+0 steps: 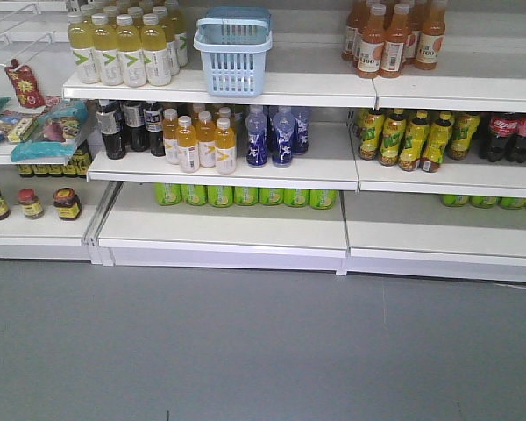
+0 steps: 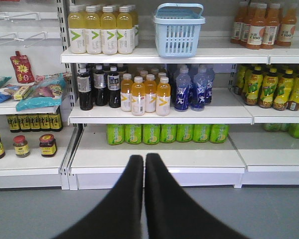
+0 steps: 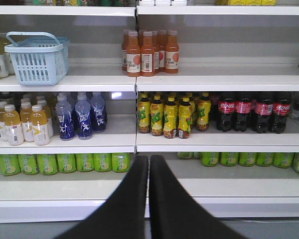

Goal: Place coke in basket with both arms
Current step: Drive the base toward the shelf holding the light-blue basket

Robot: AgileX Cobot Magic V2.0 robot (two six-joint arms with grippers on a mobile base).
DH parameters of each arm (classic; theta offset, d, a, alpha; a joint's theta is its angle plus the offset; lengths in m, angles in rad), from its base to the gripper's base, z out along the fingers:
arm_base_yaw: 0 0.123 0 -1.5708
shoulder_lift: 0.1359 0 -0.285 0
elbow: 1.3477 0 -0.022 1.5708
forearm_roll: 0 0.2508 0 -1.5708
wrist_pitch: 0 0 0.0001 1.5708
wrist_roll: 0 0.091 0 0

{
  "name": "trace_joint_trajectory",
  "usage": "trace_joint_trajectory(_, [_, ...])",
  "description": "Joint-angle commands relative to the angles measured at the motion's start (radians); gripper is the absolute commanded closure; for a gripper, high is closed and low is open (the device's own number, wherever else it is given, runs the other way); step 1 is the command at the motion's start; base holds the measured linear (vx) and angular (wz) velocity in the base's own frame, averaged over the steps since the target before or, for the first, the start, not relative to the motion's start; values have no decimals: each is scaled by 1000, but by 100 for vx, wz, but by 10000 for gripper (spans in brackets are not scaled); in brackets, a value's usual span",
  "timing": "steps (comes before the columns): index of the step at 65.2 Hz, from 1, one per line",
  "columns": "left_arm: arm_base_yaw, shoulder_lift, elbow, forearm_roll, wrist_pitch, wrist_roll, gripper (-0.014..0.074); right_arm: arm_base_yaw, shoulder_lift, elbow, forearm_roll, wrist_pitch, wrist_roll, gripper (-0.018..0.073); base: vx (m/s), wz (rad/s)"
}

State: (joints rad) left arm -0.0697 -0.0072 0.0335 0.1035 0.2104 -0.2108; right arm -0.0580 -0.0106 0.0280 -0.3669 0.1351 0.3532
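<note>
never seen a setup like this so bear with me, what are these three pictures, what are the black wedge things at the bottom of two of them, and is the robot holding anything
This is a two-armed robot on a wheeled base, facing shop shelves. One picture comes from a camera looking forward from the robot's body. The other two come from cameras on its wrists, so each shows its own gripper from behind: the left gripper and the right gripper. Those are the black wedges. Each pair of fingers is pressed together with nothing between them, so nothing is held.

A light blue basket stands on an upper shelf beside yellow drink bottles. Dark cola bottles with red labels stand on the middle shelf to the right. I cannot see a slim red metal bottle in any view.
</note>
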Motion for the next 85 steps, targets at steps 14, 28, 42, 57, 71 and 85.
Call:
trace_joint_trajectory(14, [-2, -20, -1, -9, -72, -12, 603, 0, -18, 11, -14, -72, -5, 564, 18, -5])
trace_joint_trajectory(28, [-2, -20, -1, -9, -72, -12, 603, 0, -18, 11, -14, -72, -5, 564, 19, -4])
trace_joint_trajectory(42, [-2, -20, -1, -9, -72, -12, 603, 0, -18, 11, -14, -72, -5, 564, 17, 0])
trace_joint_trajectory(57, [-2, -20, -1, -9, -72, -12, 603, 0, -18, 11, -14, -72, -5, 564, 14, 1])
trace_joint_trajectory(71, [-2, -20, -1, -9, -72, -12, 603, 0, -18, 11, -14, -72, -5, 564, 13, -3])
trace_joint_trajectory(85, [-2, -20, -1, -9, -72, -12, 603, 0, -18, 11, -14, -72, -5, 564, 14, -7])
